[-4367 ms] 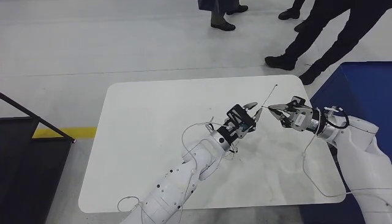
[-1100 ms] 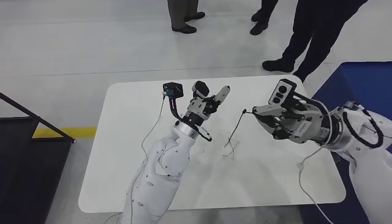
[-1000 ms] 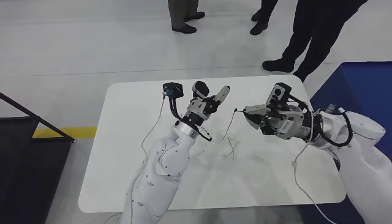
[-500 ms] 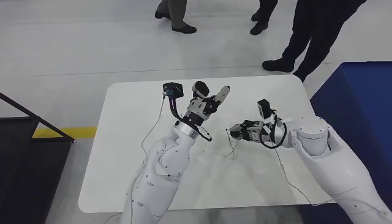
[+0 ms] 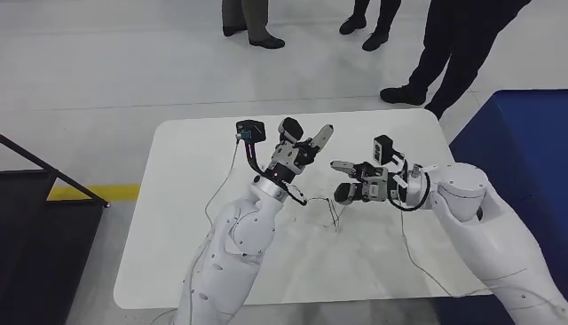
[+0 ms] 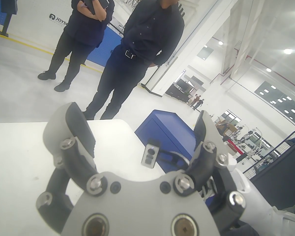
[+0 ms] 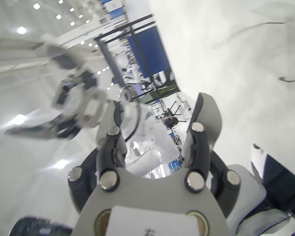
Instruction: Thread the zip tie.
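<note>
The zip tie (image 5: 331, 208) is a thin dark strip lying loose on the white table (image 5: 195, 236), near its middle. My right gripper (image 5: 341, 179) is still moving, well above the table, open, with nothing between its fingers. In the right wrist view the tie (image 7: 248, 27) shows as a blurred curved line on the table beyond the open right gripper (image 7: 159, 116). My left gripper (image 5: 304, 137) is held up over the far half of the table, open and empty, pointing away from the tie. The left wrist view shows the left gripper (image 6: 137, 126) with its fingers wide apart.
A blue cabinet (image 5: 524, 138) stands against the table's right side. A dark frame (image 5: 35, 236) sits left of the table. People stand on the floor past the far edge. Bare tabletop stretches to the left and front.
The right gripper, which held the zip tie up in the air, came down towards the table's middle and opened; the tie now lies on the table. The left arm moved up and aside and opened its gripper, and is now still.
</note>
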### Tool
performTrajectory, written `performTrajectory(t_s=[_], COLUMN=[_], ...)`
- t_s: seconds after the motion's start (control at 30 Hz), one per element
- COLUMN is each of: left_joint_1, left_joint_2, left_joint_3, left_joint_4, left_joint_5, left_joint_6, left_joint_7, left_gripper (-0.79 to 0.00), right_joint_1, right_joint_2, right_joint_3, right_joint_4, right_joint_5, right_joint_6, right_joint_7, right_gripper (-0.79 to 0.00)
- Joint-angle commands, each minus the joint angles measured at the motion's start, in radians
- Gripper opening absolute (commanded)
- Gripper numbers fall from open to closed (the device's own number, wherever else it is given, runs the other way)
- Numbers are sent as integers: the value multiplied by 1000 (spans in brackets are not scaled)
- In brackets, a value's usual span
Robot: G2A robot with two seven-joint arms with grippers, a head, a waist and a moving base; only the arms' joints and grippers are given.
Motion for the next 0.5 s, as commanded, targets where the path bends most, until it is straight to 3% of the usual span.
performTrajectory(t_s=[0.0,0.1,0.2,0.3,0.47], left_joint_1=[0,0,0,0,0], left_joint_2=[0,0,0,0,0], left_joint_3=[0,0,0,0,0], left_joint_4=[0,0,0,0,0], left_joint_5=[0,0,0,0,0], left_joint_6=[0,0,0,0,0], left_joint_7=[0,0,0,0,0], left_gripper=[0,0,0,0,0], right_joint_1=[-57,-163,-241,-282,-298], right_joint_2=[3,10,11,10,9], right_joint_3=[115,244,349,403,413], right_joint_4=[-37,-78,-84,-78,-69], right_joint_5=[12,-29,-53,-106,-120], right_joint_6=[-271,-513,-634,-652,-559], right_joint_7=[-78,-161,-259,-346,-366], right_gripper=[0,0,0,0,0])
